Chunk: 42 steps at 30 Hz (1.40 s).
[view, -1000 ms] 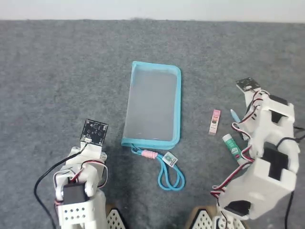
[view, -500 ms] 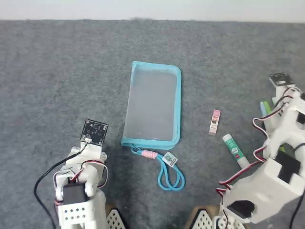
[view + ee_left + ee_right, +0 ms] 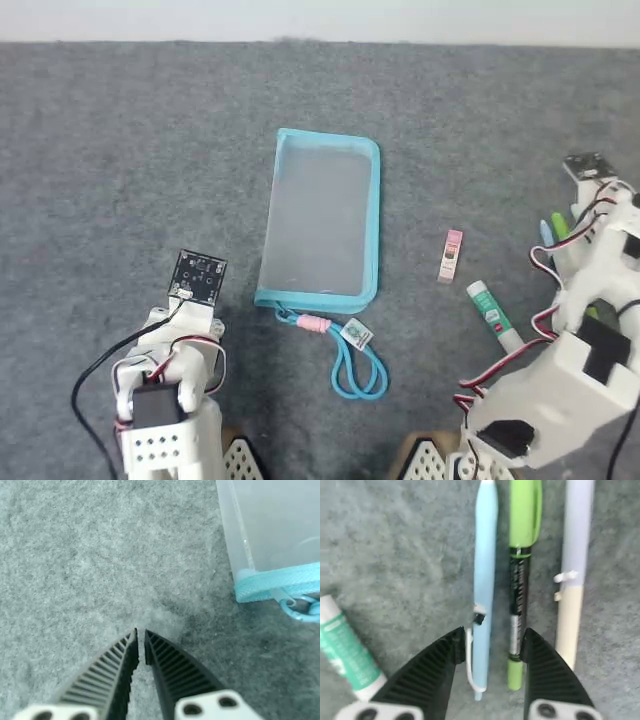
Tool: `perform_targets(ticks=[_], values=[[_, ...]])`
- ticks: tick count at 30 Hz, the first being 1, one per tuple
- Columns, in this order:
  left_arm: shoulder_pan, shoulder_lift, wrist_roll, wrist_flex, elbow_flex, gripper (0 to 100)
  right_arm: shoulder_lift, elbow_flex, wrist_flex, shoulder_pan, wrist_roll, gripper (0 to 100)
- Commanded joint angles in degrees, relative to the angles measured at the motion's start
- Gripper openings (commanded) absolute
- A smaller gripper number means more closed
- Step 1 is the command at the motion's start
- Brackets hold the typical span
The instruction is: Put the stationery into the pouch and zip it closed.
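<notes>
Pouch (image 3: 320, 215) lies flat at centre of the bench (image 3: 120, 150), nothing loaded yet. Right hand (image 3: 494, 632) is spread open astride the light-blue pen (image 3: 485, 555) and green marker (image 3: 525, 530) at 3 o'clock, presumably lined up for a pinch. Left hand (image 3: 140, 632) is clenched, empty, parked at 7 o'clock clear of the pouch. Against one second earlier, the right arm is swung outward, away from the glue stick (image 3: 492, 310).

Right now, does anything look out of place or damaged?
Nothing stands out. The pouch lies flat, the pens lie side by side, and the glue stick and pink eraser lie apart nearby.
</notes>
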Motion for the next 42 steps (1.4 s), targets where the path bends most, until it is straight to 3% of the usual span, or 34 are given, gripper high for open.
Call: perform_targets(ticks=[1, 8, 13, 24, 34, 39, 42], values=[[-0.35, -1.05, -0.62, 0.09, -0.31, 2, -4.09, -2.9, 6.64, -4.88, -0.53, 16.5], [-0.35, -1.05, -0.62, 0.09, -0.31, 2, -11.47, -2.81, 11.91, -19.38, -13.54, 16.5], [-0.35, -1.05, -0.62, 0.09, -0.31, 2, -12.0, -0.18, 15.52, -25.8, -17.67, 16.4], [-0.35, -1.05, -0.62, 0.09, -0.31, 2, -24.04, 29.54, -4.09, -22.29, -14.07, 16.3], [-0.35, -1.05, -0.62, 0.09, -0.31, 2, -17.01, 30.77, -8.48, -13.85, -5.27, 15.7], [-0.35, -1.05, -0.62, 0.09, -0.31, 2, -12.62, 30.77, -13.67, -9.89, -4.92, 6.1], [-0.35, -1.05, -0.62, 0.09, -0.31, 2, -11.91, 29.98, -14.29, -9.01, -4.92, 5.1]])
